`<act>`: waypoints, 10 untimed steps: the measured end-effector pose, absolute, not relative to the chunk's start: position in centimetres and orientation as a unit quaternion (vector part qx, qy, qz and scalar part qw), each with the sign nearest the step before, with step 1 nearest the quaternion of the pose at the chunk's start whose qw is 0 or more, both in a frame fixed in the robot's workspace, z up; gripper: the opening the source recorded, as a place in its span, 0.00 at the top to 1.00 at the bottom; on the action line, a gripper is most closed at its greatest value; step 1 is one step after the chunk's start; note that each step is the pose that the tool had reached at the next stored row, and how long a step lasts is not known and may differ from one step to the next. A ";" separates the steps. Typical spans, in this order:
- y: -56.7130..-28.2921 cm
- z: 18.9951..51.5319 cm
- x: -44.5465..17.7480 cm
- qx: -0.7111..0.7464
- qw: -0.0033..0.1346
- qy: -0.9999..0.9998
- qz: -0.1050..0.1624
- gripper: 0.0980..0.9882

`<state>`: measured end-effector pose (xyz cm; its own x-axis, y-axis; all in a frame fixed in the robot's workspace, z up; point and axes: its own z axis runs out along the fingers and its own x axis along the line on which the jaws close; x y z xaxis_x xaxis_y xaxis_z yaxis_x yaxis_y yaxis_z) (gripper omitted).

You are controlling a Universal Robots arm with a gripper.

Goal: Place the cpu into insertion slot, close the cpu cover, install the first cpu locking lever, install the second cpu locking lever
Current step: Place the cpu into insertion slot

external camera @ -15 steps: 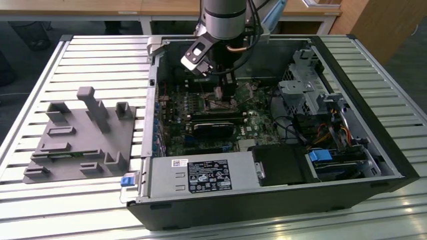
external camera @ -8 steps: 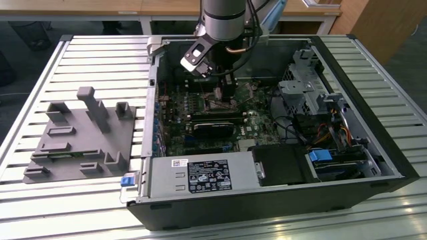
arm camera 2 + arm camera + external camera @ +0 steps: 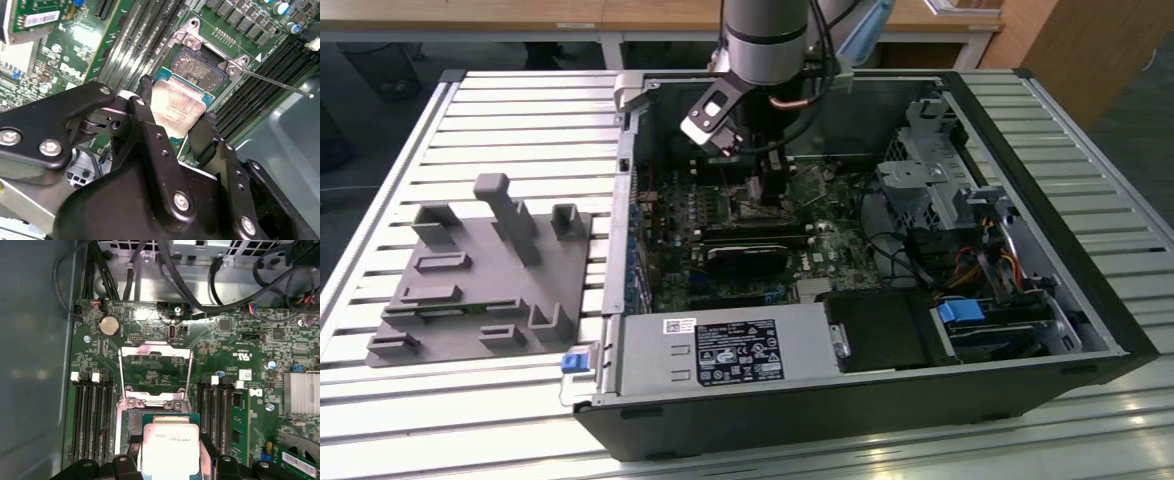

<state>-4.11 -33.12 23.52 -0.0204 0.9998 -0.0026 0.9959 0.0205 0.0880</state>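
A slatted table (image 3: 480,110) carries an open computer case (image 3: 1107,300) and, on the exterior view's left, a grey fixture block (image 3: 480,270); the arm (image 3: 767,40) reaches down into the case over the motherboard (image 3: 235,340); the gripper (image 3: 178,100) is clamped on the cpu (image 3: 177,107), one finger (image 3: 146,85) on each opposite edge; the cpu cover (image 3: 156,350) lies swung open beyond the insertion slot (image 3: 200,67); a thin lever rod (image 3: 275,82) sticks out beside it; in both wrist views the cpu overlaps the slot's nearer part, its dark centre partly showing; whether chip and slot touch I cannot tell.
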 end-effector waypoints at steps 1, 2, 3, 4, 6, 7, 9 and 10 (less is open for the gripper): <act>-33.0 23.4 -4.1 0.699 0.032 0.714 0.030 0.50; -32.8 23.3 -4.1 0.699 0.032 0.714 0.030 0.50; -32.7 23.2 -4.1 0.699 0.033 0.714 0.030 0.50; -32.7 23.0 -4.1 0.699 0.033 0.713 0.030 0.50; -32.5 22.8 -4.2 0.700 0.033 0.713 0.029 0.50; -32.5 22.7 -4.2 0.701 0.033 0.712 0.029 0.50; -32.5 22.4 -4.3 0.703 0.033 0.710 0.029 0.50; -32.4 22.3 -4.4 0.703 0.033 0.709 0.029 0.50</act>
<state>-4.38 -32.45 22.35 -0.0085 0.9999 -0.0055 0.9961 0.0089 0.0877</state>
